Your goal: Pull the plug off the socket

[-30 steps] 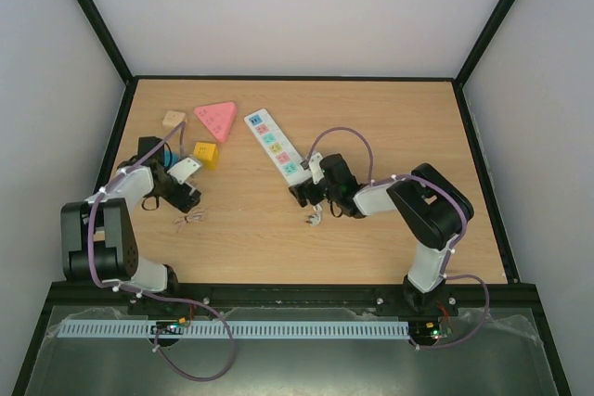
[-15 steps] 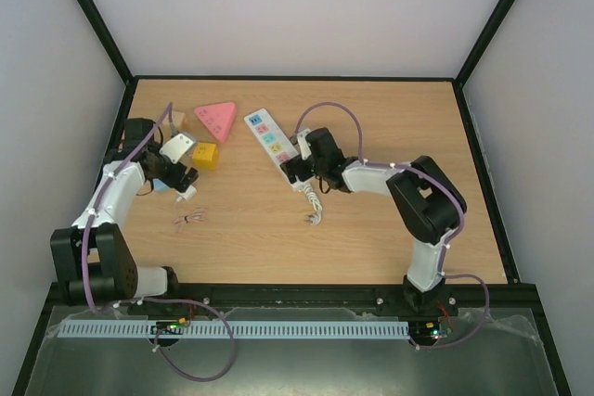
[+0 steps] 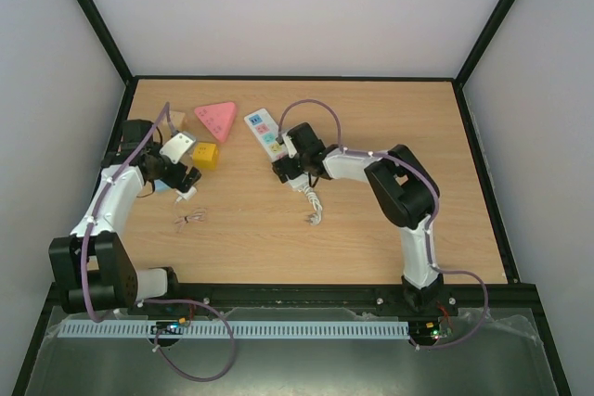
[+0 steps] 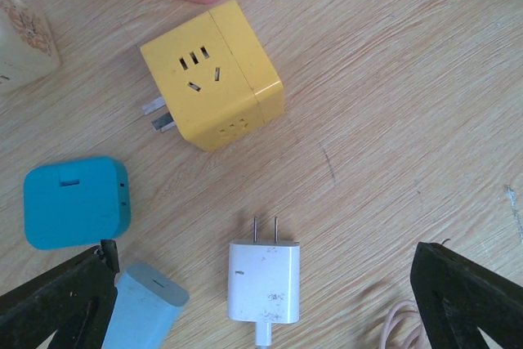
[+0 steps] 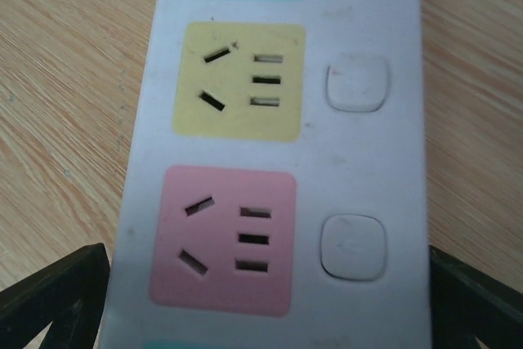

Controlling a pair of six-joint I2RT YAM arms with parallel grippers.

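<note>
The plug (image 4: 264, 282), a small white charger with two bare prongs, lies flat on the table. It is apart from the socket and its pinkish cable (image 4: 398, 326) trails off beside it. My left gripper (image 4: 261, 304) is open above it, with one finger (image 4: 51, 304) on each side, not touching. In the top view the plug (image 3: 185, 194) lies just below the left gripper (image 3: 183, 180). The socket (image 5: 278, 161), a long white power strip with yellow and pink outlets, has nothing plugged in. My right gripper (image 5: 265, 308) is open and straddles it, as the top view (image 3: 288, 169) also shows.
A yellow cube adapter (image 4: 214, 75), a blue block (image 4: 75, 202), a light-blue piece (image 4: 147, 312), a pink triangle (image 3: 216, 119) and a beige block (image 3: 174, 121) crowd the far left. The strip's curled white cord (image 3: 313, 206) lies mid-table. The cable bundle (image 3: 190, 219) lies below the left gripper.
My right gripper has slid along the power strip toward its far end. My left arm has drawn back to the left and far side, then held still. The cable bundle has not moved.
</note>
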